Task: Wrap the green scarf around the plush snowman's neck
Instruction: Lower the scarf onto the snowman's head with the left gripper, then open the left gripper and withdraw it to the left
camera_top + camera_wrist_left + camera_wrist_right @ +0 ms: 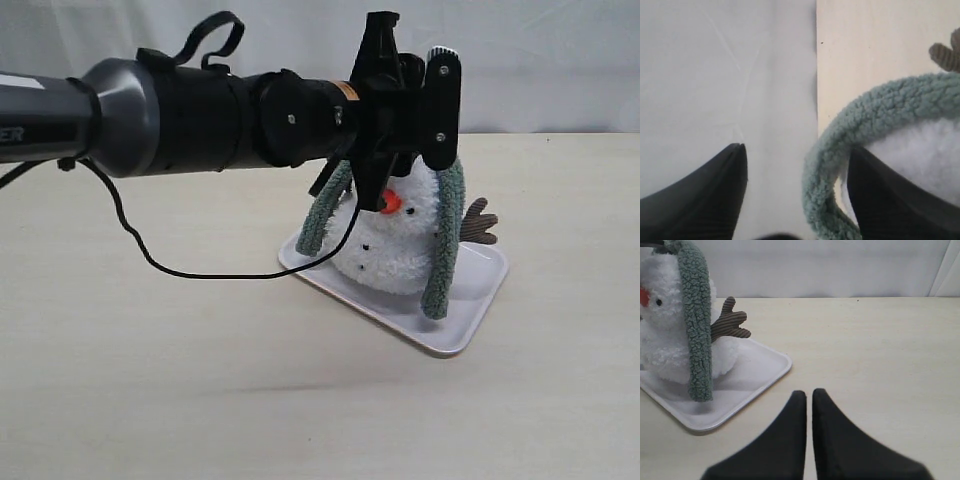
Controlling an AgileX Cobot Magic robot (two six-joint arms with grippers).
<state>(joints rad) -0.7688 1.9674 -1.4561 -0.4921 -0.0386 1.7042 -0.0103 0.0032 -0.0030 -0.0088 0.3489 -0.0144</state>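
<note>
Scarf draped over the head of the snowman, just under the left claw, one end hanging down each side. Not yet down at the neck, so wrapping judged only begun. Bend of the band lying against the inner side of one finger of that claw, nothing grasped. Jaws released and wide apart, probably hovering there to take the band and bring it lower. Snowman standing on a tray, likely to keep it in place. Right claw clenched on nothing, well apart from the toy, over the table, seemingly kept out of the way.
</note>
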